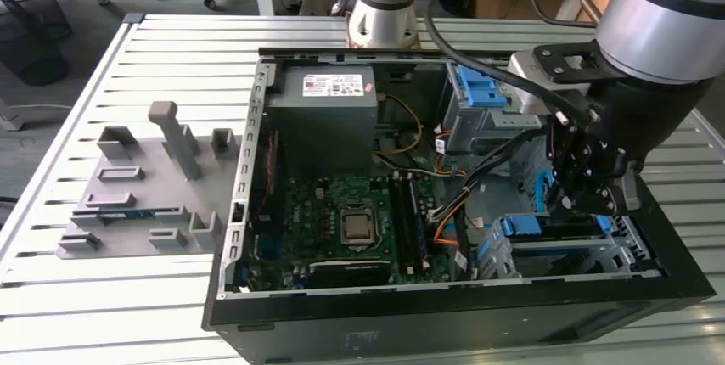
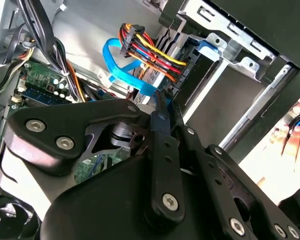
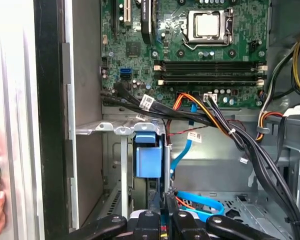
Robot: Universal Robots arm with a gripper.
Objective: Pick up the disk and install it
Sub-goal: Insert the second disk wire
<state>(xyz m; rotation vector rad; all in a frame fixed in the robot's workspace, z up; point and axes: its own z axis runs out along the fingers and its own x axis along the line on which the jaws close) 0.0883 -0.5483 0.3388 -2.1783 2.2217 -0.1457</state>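
The end effector (image 1: 592, 199) hangs over the open computer case (image 1: 244, 212), low above the drive cage (image 1: 566, 255) at the corner of the case nearest the desk's (image 1: 170, 51) edge on the exterior view's right. Its tip reaches down into the cage. It is clenched, but in both wrist views the tip is hard up against blue plastic, and I cannot tell a firm grasp from a mere touch.

The disk (image 3: 147, 160) stands on edge in the drive cage, under a grey metal rail (image 3: 117, 129) with rounded tabs. The blue end of its frame faces the camera in the first wrist view. The end effector sits just beside that blue frame, close enough that contact looks likely.

A bundle of red, yellow and black wires (image 2: 150, 55) and a flat blue data cable (image 2: 117, 65) run just beside the cage. The green motherboard (image 1: 340, 212) lies across the middle of the case, and the grey power supply (image 1: 328, 102) sits at the far end, toward the arm's base. A grey moulded fixture (image 1: 142, 187) lies on the desk near its edge on the exterior view's left, close beside the case.

A person's hand (image 2: 290, 132) shows outside the case wall in the second wrist view
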